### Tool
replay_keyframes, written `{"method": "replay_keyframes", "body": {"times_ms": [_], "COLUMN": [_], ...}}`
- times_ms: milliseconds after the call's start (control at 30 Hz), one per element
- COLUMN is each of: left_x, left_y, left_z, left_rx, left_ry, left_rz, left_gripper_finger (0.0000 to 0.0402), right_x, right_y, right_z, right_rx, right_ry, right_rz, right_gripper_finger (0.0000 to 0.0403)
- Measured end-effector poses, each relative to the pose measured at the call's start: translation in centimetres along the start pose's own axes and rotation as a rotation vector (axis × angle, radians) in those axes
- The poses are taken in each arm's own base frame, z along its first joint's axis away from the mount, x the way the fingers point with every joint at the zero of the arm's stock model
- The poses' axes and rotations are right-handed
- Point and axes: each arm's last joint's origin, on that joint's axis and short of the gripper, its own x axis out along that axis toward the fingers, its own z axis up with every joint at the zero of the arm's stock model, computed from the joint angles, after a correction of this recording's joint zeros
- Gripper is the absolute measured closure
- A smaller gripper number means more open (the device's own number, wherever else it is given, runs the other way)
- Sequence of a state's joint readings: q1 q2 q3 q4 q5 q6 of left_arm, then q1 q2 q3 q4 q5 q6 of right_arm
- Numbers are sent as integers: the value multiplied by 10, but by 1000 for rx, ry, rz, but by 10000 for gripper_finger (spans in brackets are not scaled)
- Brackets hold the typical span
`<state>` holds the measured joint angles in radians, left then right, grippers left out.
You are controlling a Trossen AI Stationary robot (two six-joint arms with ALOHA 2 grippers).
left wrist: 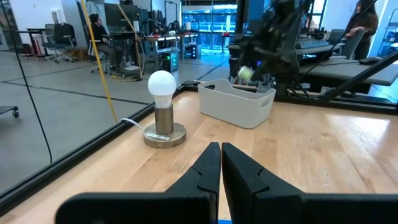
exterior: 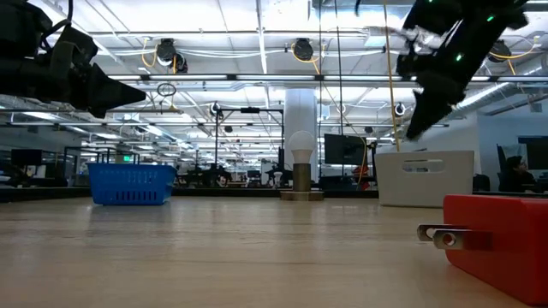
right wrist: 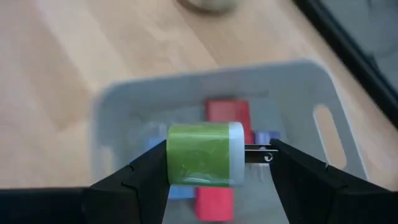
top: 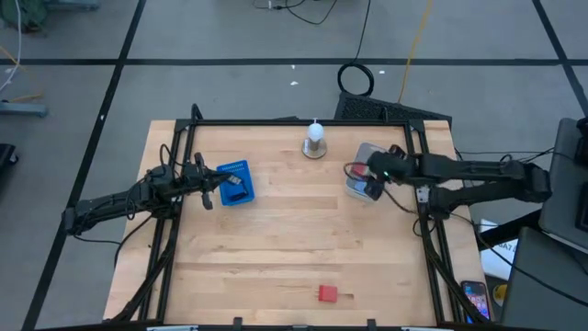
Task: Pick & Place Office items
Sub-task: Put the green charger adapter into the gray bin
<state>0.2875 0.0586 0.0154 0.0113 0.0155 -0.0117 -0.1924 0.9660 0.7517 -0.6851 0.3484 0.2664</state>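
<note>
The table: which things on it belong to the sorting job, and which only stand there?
Job: green piece held by right gripper; red pieces in grey tub; red plug block; blue basket; left gripper.
Only standing: lamp.

No words, numbers or signs can be read on any of the things or on the worktop point(top: 276, 230).

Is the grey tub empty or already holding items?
Holding items. The right wrist view shows red and blue pieces inside the tub, below the green charger clamped in the right gripper.
</note>
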Motion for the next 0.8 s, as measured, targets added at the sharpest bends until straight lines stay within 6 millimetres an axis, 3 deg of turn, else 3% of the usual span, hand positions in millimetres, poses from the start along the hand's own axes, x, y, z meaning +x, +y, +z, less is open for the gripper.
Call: {"method": "replay_keyframes", "body": {"times_ms": [300, 533, 800], "left_x": [0, 0, 0], "left_y": [0, 0, 0], "left_z": [0, 0, 0], "left_rx": [7, 9, 8], "left_ry": [0, 0, 1], "left_rz": [0, 0, 0], "left_gripper_finger": [382, 382, 382], "right_x": [46, 67, 77], "right_y": [-30, -30, -28], "right_z": [4, 0, -1], "right_rx": [74, 49, 28], "right_ry": [212, 315, 348], "right_rz": [24, 1, -7], "right_gripper_finger": [174, 171, 162]}}
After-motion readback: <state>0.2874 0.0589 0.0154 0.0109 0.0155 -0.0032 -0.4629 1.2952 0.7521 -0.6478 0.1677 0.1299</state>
